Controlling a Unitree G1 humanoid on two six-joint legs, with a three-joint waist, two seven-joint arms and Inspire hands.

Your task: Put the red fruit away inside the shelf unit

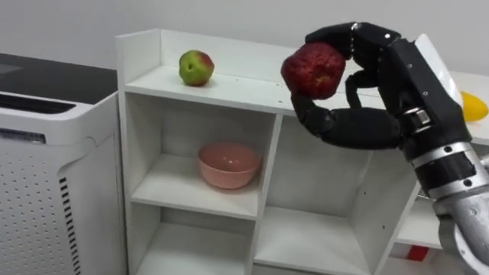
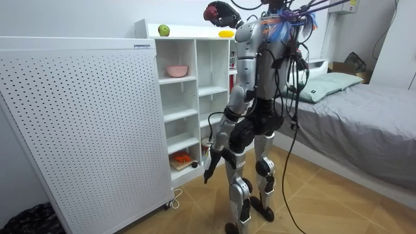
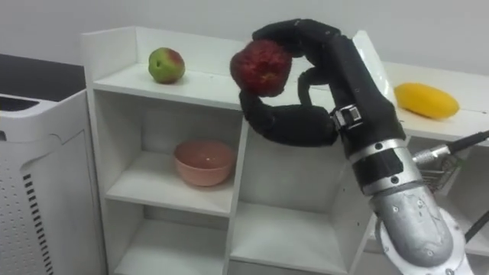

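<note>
The right hand [image 1: 393, 76] curls round a red fruit [image 1: 313, 70], holding it just above the top shelf of the closet [image 1: 229, 85], right of the green apple [image 1: 196, 67]; the left hand [image 2: 209, 166] hangs beside the thigh, open

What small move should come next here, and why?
Probably carry the dark red round fruit in the right hand away from the white shelf unit's top board and down in front of the lower compartments, near the pink bowl; it is held over that board's front edge.
</note>
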